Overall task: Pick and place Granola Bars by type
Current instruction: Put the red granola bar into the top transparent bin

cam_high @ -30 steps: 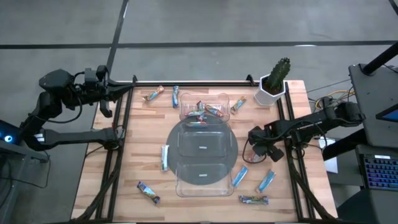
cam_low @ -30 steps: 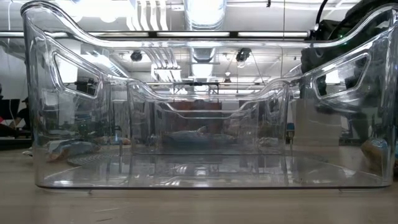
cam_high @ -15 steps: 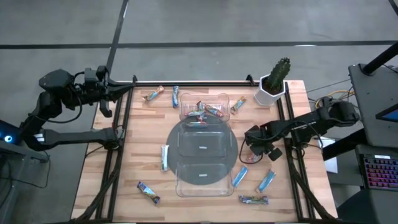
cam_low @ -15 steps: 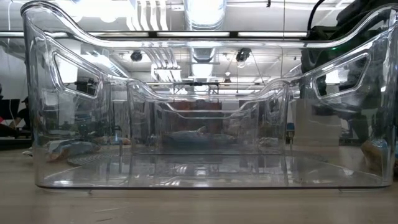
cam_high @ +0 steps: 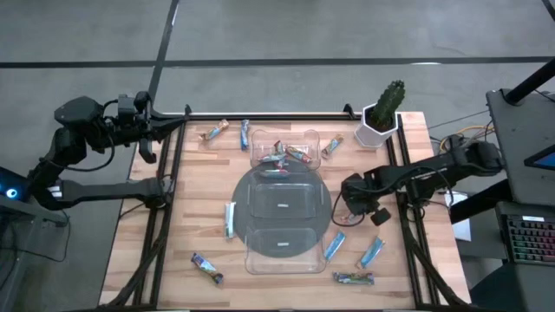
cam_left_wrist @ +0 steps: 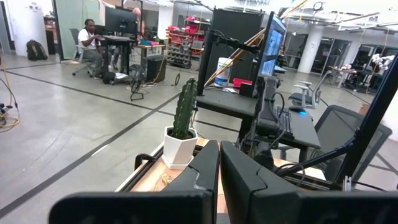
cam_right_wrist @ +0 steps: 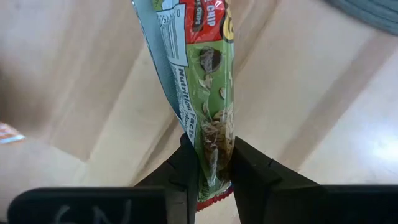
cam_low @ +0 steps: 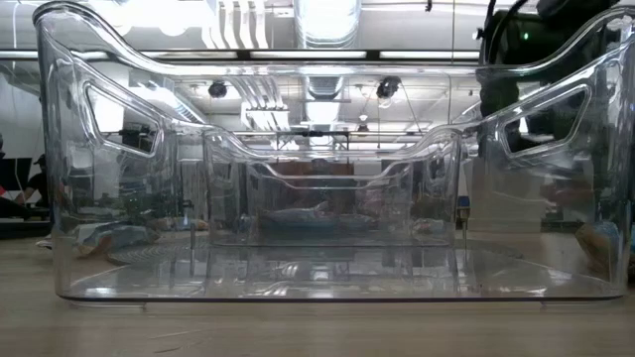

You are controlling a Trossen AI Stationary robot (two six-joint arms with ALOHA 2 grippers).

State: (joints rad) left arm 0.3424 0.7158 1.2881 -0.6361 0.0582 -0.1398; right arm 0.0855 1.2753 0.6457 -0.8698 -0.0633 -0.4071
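My right gripper (cam_high: 349,198) stands just right of the clear tray (cam_high: 251,260), shut on a granola bar (cam_right_wrist: 199,62) in a green, red and pale-blue wrapper. Several bars lie in the tray's far compartment (cam_high: 282,154). Loose bars lie flat on the wood: two at the far left (cam_high: 214,132), one at the far right (cam_high: 332,146), one left of the tray (cam_high: 230,218), one near left (cam_high: 206,267) and three near right (cam_high: 354,278). My left gripper (cam_left_wrist: 220,163) is shut and holds nothing. It is parked beyond the table's far left corner (cam_high: 147,130). My right gripper pinches the bar between its two fingers just inside one crimped end (cam_right_wrist: 214,140). A red strip of that end (cam_right_wrist: 214,196) sticks out behind the fingers. The wrapper is squeezed narrow there. The rest of the bar runs on straight ahead of the fingers over the wood.
A potted cactus (cam_high: 380,117) stands at the table's far right corner. Black rails run along the left and right edges (cam_high: 169,199). In the low view the tray's clear wall (cam_low: 60,198) fills the picture. A person sits at a desk far off in the room (cam_left_wrist: 90,37).
My right gripper has moved a little toward the table's left and far edges, closer to the tray's right rim. The loose bars and the tray lie where they were.
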